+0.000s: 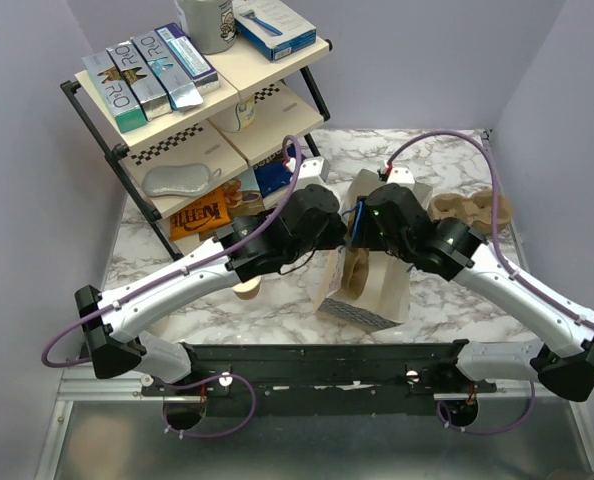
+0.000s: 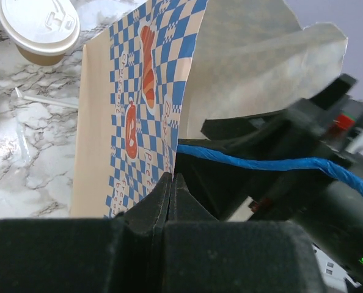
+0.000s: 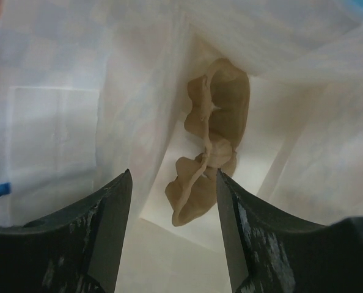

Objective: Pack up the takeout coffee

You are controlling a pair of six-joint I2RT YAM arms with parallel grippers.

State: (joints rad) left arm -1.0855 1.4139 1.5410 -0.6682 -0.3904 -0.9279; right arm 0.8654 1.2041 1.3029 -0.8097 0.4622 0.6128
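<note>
One camera sits high above and behind my two bases, looking down and forward over the whole white marble-patterned table [image 1: 447, 160], far enough off to take in the black-framed wooden shelf rack [image 1: 177, 146] at the table's far left corner. My left wrist camera looks along my left gripper [image 2: 171, 178], very close to the blue-checked tan paper bag [image 2: 126, 91], with table at its left edge. My right wrist camera peers down inside that bag past my right gripper [image 3: 173, 177]. All three views share the bag
</note>
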